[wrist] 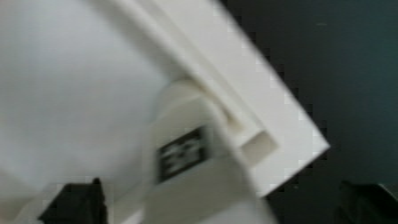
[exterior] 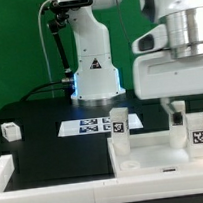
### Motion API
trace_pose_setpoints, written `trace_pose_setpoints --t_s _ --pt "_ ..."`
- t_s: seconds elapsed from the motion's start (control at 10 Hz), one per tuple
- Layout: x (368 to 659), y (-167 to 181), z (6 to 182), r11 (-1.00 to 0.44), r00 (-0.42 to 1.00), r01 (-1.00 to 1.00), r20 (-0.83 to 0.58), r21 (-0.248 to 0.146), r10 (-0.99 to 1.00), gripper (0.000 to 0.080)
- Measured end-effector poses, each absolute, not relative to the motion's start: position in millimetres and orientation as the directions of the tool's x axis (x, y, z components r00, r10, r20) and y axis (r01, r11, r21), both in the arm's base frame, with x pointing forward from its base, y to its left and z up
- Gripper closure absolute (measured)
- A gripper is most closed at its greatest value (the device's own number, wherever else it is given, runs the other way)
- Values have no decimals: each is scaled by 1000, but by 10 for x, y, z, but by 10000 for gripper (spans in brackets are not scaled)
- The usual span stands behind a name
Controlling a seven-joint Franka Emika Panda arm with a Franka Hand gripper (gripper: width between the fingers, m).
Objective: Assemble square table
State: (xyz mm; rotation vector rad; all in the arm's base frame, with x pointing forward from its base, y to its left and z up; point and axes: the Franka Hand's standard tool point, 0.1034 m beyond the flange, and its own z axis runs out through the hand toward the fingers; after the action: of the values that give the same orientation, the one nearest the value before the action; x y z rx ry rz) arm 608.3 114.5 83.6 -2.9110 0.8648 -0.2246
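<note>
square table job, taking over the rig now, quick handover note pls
Tool: open, empty, over the white plastic square slab with raised rim.
Done: three short white block legs stand upright on the slab.
Left: a fourth leg lies loose on the black table, at the exterior view's left. Whether the standing legs are tight, cannot tell.

We could not read any words or numbers. We only saw black-and-white square tags with no letters on them. One tag sat on the middle leg (exterior: 119, 123). One sat on the side leg (exterior: 196, 131) at the exterior view's right. One sat on the small block (exterior: 9, 129) at the exterior view's left. More tags were printed on the marker board (exterior: 95, 124). The robot base (exterior: 95, 80) had a little dark mark, too tiny to read. In the wrist view we saw one blurry tag on the close leg (wrist: 189, 152).
</note>
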Motion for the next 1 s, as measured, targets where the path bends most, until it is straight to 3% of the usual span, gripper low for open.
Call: trace_pose_setpoints --t_s 0.6,0.7,1.0 --pt "6113 1063 834 -979 971 -189 136 -80 -198 150" --pt "6113 1063 833 -976 968 -203 134 -82 -212 150" --pt "6113 1063 832 -963 956 -253 130 -89 -263 510"
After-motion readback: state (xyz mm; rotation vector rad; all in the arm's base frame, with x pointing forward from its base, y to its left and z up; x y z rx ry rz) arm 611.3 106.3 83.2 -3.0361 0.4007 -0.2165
